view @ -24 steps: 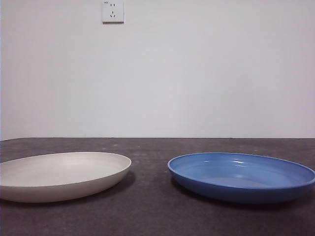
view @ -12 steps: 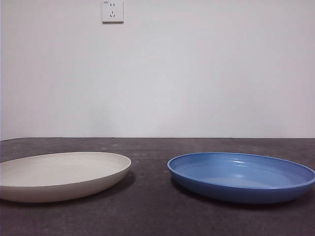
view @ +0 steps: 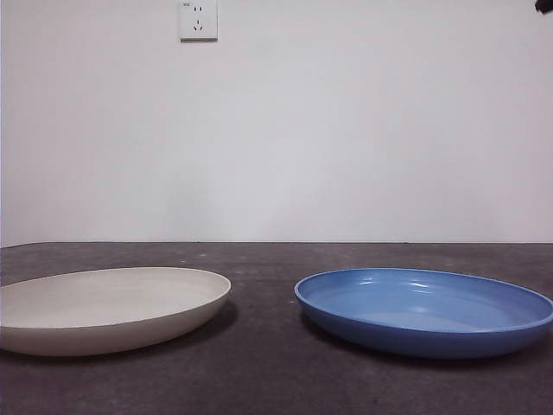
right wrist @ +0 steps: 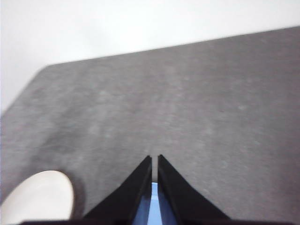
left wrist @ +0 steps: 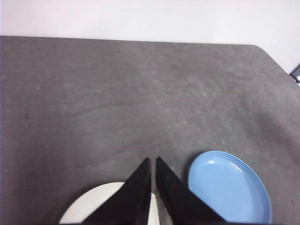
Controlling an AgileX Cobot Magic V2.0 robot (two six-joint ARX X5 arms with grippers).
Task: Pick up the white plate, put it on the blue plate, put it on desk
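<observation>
We see the left gripper high above the desk, its two black jaws drawn together with only a thin slit between the tips, holding nothing and touching nothing; the right gripper hangs likewise above the tabletop, jaws closed to a narrow slit, empty; in the front view only a small black tip shows at the top right corner, and we cannot tell from that view which arm it belongs to.

The desk is the largest thing before us, a dark grey-brown matte surface that runs back to a pale wall; on it lie the two plates, side by side and well apart, with a strip of bare tabletop between them; neither is stacked on the other.

In the front view the white plate lies to the left, flat on the desk, its open face upward; being round it has no long axis to speak of; the blue plate lies to the right, also flat and face up, glossy, with light glinting off its inner wall; in the left wrist view the white plate is partly hidden behind the jaws, with the blue plate just beside them; in the right wrist view a sliver of blue shows between the jaws.

A white wall socket sits high on the wall.
</observation>
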